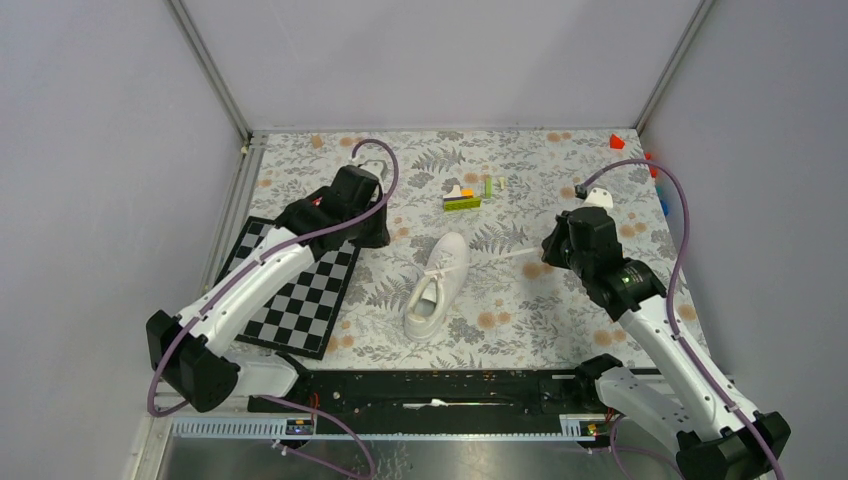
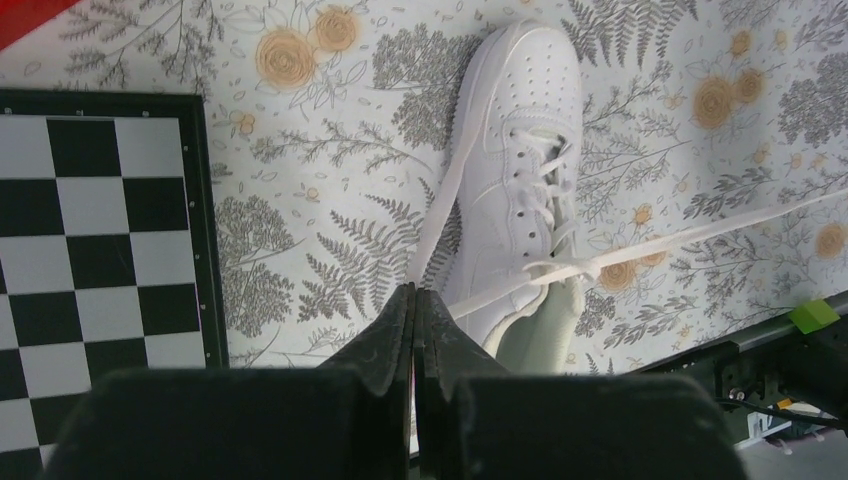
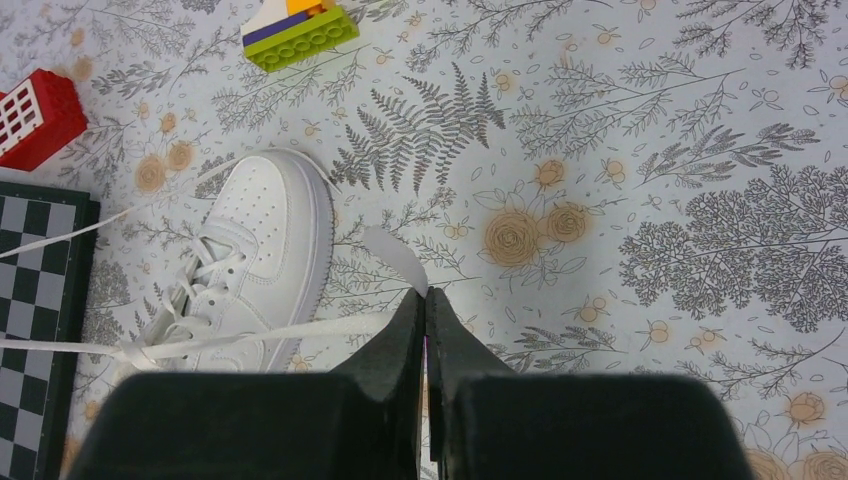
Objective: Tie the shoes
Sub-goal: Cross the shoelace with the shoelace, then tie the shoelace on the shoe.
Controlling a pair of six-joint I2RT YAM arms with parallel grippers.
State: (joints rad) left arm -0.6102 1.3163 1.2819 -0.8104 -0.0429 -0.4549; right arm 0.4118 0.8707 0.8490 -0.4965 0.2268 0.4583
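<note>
Tablecloth point(image 1: 520, 160) floral, walls point(image 1: 440, 60) grey; left gripper point(image 2: 415, 300), right gripper point(image 3: 423, 300) pinch sneaker point(image 1: 440, 285) laces point(image 2: 700, 236), seemingly.

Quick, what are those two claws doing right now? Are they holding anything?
Left gripper: closed, pinching one white lace of the sneaker.
Right gripper: closed, pinching the other lace.

I count one white sneaker point(image 1: 437, 285), two lace ends point(image 2: 700, 232), one checkerboard point(image 1: 300, 300), one brick stack point(image 1: 462, 198), and two grippers: left gripper point(image 2: 415, 290), right gripper point(image 3: 423, 293).
</note>
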